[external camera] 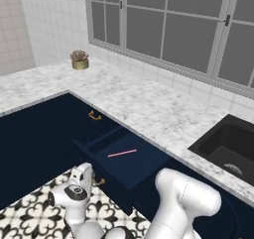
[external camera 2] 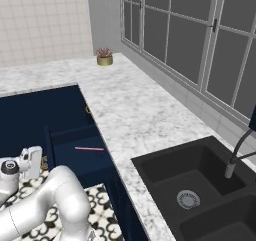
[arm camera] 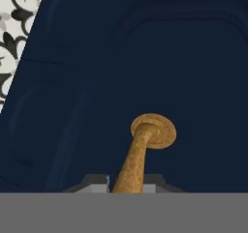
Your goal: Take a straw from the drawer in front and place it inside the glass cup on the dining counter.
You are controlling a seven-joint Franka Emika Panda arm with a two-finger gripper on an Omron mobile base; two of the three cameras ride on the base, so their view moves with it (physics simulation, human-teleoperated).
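Drawer (external camera: 130,158) pulled out, fingers (arm camera: 131,181) at its brass handle (arm camera: 145,147)

The fingers sit narrowly either side of the handle; whether they grip, I cannot tell. The straw (external camera: 122,153) lies inside the drawer, beyond them. Best release fully, lift clear, then descend over it.

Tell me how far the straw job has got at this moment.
Done: the drawer stands pulled out, with the straw lying flat inside it. In hand: the gripper sits at the drawer's brass handle, which runs between its fingertips; whether it grips is unclear. Left: picking up the straw and carrying it to a glass cup.
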